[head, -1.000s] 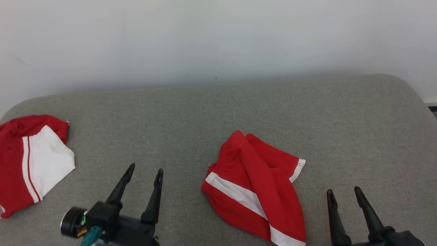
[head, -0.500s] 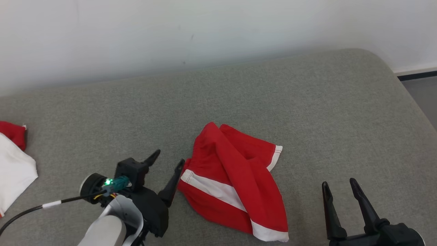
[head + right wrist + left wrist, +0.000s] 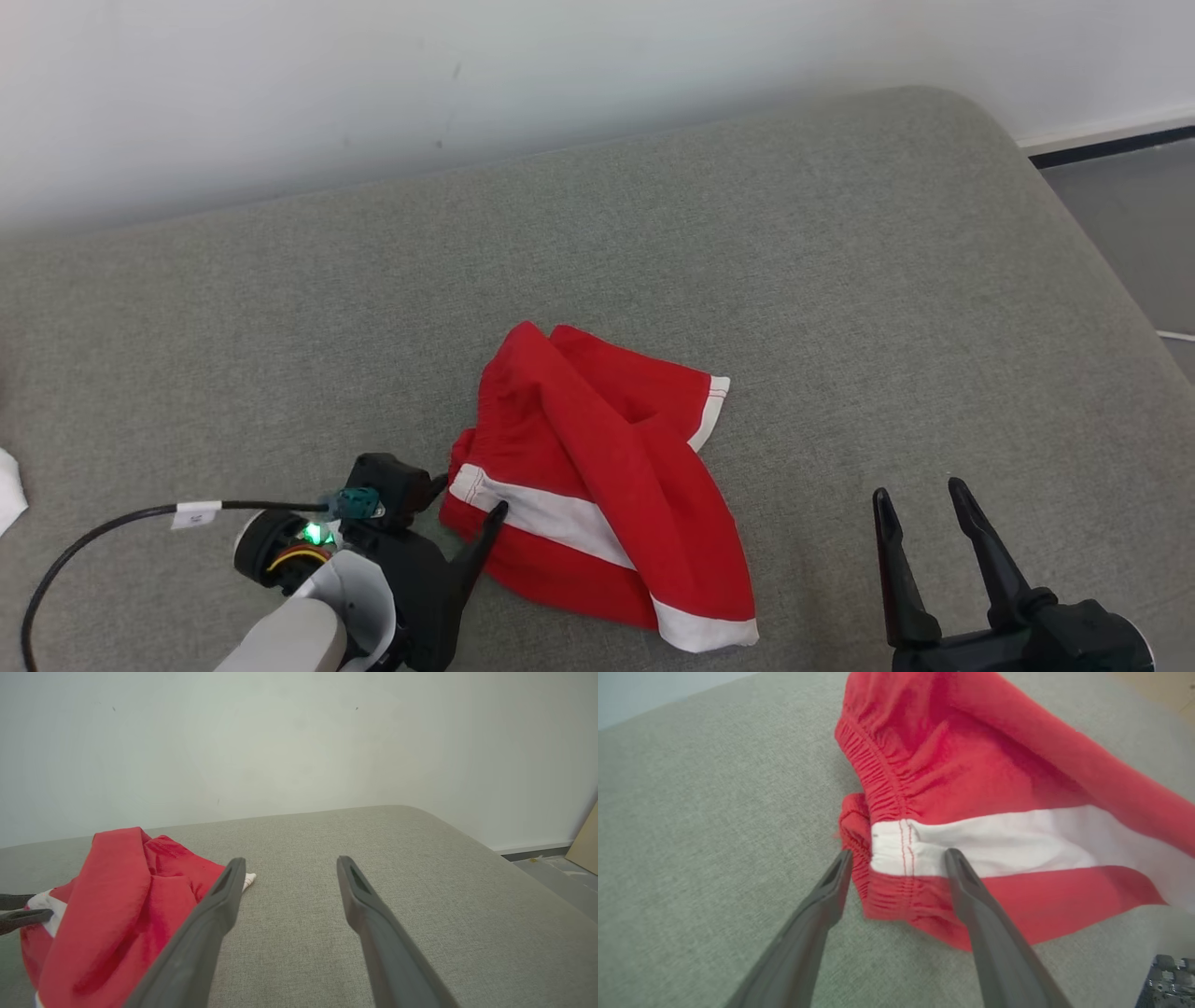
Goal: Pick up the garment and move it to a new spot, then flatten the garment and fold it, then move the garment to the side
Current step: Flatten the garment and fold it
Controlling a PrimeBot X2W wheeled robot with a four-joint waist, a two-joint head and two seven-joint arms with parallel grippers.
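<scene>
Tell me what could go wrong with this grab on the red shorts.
1. The open left claw straddles the bunched waistband corner of the shorts; closing may catch only the top layer, which could slip out.
2. The right claw stands open, apart from the shorts; a one-corner lift would likely leave them dangling crumpled.

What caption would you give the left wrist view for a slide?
Open left hand straddling the white-striped waistband of red shorts on a grey cushion.
</scene>
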